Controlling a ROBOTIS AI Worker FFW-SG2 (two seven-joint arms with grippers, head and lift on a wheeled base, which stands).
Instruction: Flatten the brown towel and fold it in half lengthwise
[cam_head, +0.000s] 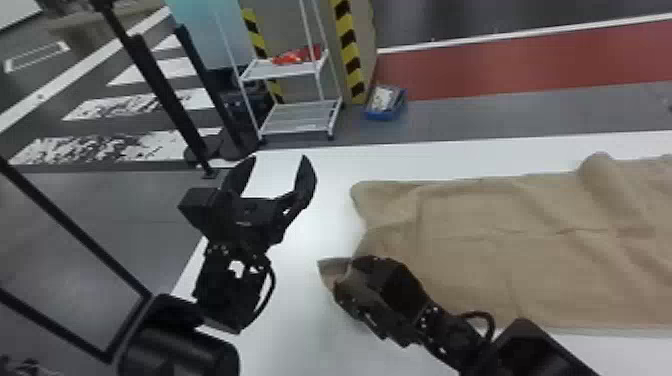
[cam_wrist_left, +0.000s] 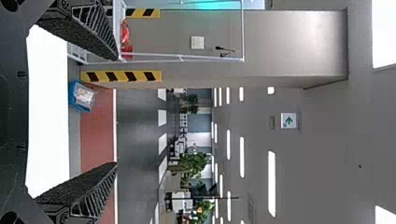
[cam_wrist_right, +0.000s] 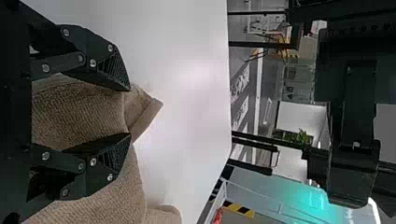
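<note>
Head view: right gripper (cam_head: 345, 277) at brown towel's (cam_head: 500, 225) near left corner, fingers spread, cloth in the gap, no grip seen; it covers part of that corner. Towel rumpled on white table (cam_head: 295, 305), right end cut off by view edge. Left gripper (cam_head: 278, 159) open, left of towel. Beyond towel's left end: blue bin (cam_head: 382, 116) on floor, pale contents unclear. Farther left: white cart (cam_head: 282, 72), red item (cam_head: 290, 57) on upper shelf.
</note>
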